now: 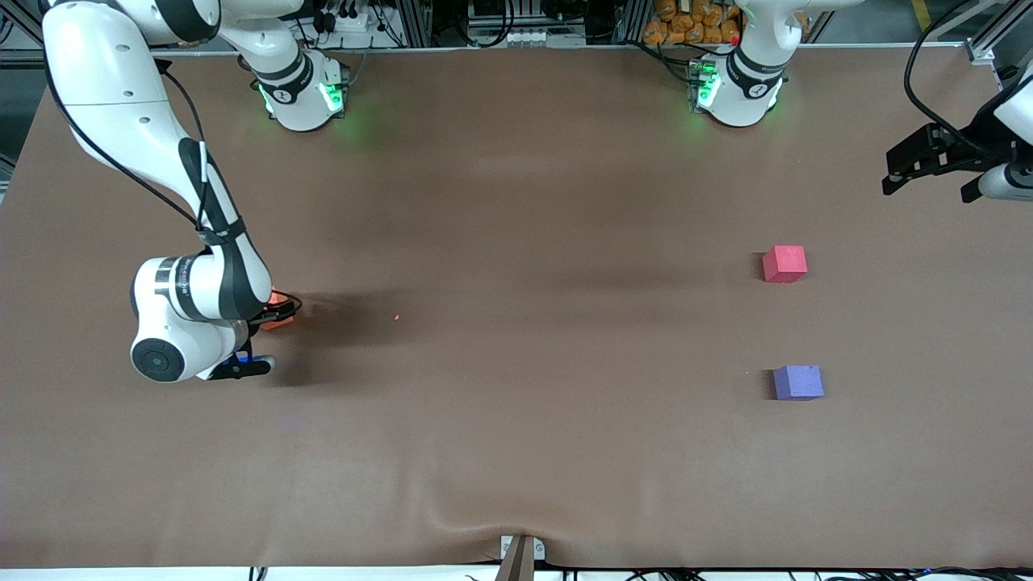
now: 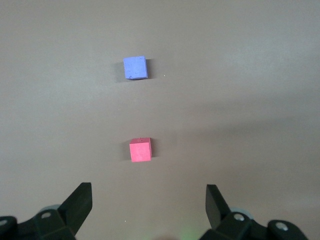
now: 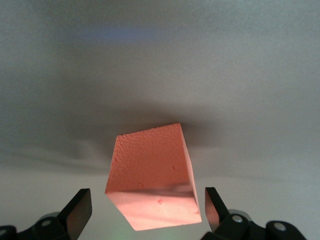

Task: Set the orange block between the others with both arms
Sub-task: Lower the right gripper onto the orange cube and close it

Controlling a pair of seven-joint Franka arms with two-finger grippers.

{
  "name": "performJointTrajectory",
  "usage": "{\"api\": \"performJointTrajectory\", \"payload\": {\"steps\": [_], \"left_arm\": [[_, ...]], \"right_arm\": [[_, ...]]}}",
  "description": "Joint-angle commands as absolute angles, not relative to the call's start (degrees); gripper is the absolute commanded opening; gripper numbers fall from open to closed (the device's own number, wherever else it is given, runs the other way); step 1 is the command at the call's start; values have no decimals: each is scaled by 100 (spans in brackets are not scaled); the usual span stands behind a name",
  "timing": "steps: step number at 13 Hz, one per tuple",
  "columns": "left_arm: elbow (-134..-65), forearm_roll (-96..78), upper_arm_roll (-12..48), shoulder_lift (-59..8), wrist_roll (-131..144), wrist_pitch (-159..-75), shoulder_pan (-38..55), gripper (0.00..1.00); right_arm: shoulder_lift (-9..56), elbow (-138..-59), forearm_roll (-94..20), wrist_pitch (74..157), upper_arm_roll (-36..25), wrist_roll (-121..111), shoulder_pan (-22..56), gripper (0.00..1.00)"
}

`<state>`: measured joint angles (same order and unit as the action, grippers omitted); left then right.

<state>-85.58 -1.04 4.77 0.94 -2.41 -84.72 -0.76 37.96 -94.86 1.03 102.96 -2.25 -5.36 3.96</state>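
Straddling textured foam orange block (image 3: pixel 152 175)

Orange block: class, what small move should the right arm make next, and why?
Probably close the right end effector on the orange block. Its fingers stand open on either side of the block, not gripping it, and the block sits far from the red cube and purple cube.

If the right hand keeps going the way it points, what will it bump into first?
The orange block. The right hand is open and low over it, pointing down, with a finger on either side. How close it is cannot be told, but nothing else lies in its way.
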Motion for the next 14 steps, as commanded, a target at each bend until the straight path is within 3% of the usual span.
{"api": "performJointTrajectory", "payload": {"steps": [1, 2, 6, 8, 14], "left_arm": [[-8517, -158, 483, 88, -264, -8464, -114, 100], [-8517, -150, 483, 97, -264, -8464, -123, 100], [-8517, -149, 483, 97, -264, -8464, -123, 100], [-8517, -158, 483, 88, -264, -8464, -175, 100], [-8517, -167, 483, 88, -264, -8464, -193, 100]], "right_arm": [[3823, -9606, 149, 10555, -255, -1009, 387, 100], [3823, -9650, 149, 10608, -255, -1037, 369, 100], [3823, -9659, 149, 10565, -255, -1046, 360, 61], [3823, -9650, 149, 10564, -255, -1028, 369, 55], [3543, -9352, 45, 10573, -229, -915, 816, 56]]}}
